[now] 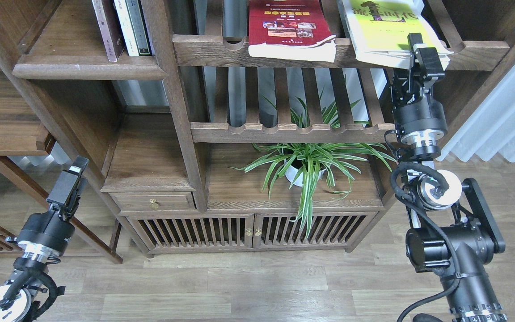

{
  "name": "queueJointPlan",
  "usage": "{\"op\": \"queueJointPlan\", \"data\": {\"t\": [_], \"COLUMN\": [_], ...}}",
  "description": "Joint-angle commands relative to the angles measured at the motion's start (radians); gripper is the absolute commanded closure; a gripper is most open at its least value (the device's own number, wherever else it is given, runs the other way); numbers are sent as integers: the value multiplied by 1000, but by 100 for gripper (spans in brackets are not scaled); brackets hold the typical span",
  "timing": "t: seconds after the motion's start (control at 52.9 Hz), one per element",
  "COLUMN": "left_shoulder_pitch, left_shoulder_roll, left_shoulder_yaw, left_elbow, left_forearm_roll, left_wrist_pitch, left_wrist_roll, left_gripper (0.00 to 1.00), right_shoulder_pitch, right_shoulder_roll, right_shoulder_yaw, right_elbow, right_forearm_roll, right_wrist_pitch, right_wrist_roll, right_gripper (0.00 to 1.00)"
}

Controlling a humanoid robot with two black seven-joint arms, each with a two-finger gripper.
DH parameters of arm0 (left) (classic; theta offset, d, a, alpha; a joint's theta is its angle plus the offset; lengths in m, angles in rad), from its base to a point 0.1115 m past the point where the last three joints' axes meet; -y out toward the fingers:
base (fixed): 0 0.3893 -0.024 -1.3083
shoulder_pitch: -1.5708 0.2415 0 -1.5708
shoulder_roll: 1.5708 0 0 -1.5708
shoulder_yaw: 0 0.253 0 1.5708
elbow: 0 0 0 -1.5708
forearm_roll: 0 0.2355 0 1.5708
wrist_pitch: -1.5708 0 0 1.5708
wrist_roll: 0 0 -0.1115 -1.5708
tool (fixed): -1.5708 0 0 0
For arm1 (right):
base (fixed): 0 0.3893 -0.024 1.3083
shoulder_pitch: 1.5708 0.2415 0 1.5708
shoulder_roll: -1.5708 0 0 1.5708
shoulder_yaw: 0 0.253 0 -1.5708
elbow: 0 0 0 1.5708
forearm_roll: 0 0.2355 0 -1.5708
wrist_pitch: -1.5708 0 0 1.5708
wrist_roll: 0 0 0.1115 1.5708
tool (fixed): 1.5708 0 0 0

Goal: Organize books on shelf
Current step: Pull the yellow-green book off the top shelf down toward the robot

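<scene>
The pale yellow-green book lies flat on the top slatted rack, its front edge hanging over the rail. The red book lies on the same rack to its left. A dark maroon book stands upright on the solid shelf at upper left, beside other upright books. My right gripper is raised at the yellow-green book's front right corner, one finger lying over the cover; its jaws cannot be told apart. My left gripper hangs low at the left, empty, seen side-on.
A potted spider plant stands on the cabinet top under the lower slatted rack. A drawer and slatted cabinet doors are below. White curtains hang at the right. The floor is wood.
</scene>
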Motion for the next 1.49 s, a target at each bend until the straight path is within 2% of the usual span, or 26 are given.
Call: {"op": "queueJointPlan", "data": {"t": [0.0, 0.057, 0.397, 0.661, 0.869, 1.152, 1.266, 1.36, 1.474], "left_shoulder_pitch": [0, 0, 0, -8, -2, 14, 35, 54, 51], "left_shoulder_roll": [-1, 0, -1, -6, -10, -21, -27, -36, -26], "left_shoulder_yaw": [0, 0, 9, 23, 110, 175, 193, 215, 327], "left_elbow": [0, 0, 6, 24, 61, 140, 152, 152, 133], "left_forearm_roll": [1, 1, 2, 4, 1, 1, -13, -87, -235], "left_wrist_pitch": [0, 0, 0, 0, 0, 0, 0, 0, 0], "left_wrist_roll": [0, 2, 3, 2, 0, -5, -18, -12, -12], "left_gripper": [0, 0, 0, 0, 0, 0, 0, 0, 0], "right_shoulder_pitch": [-28, -41, -189, -374, -489, -587, -625, -645, -651], "right_shoulder_roll": [-14, -14, -7, -16, -14, -11, -8, -8, 2], "right_shoulder_yaw": [-15, -23, -77, -190, -244, -319, -354, -383, -432], "right_elbow": [6, 6, 29, 38, 38, 35, 30, 29, 16], "right_forearm_roll": [4, 4, 17, 36, 37, 35, 33, 35, 37], "right_wrist_pitch": [50, 93, 331, 335, 335, 335, 335, 335, 335], "right_wrist_roll": [0, -3, -9, -15, -21, -76, -121, -162, -216], "right_gripper": [90, 94, 94, 94, 94, 94, 94, 94, 94]}}
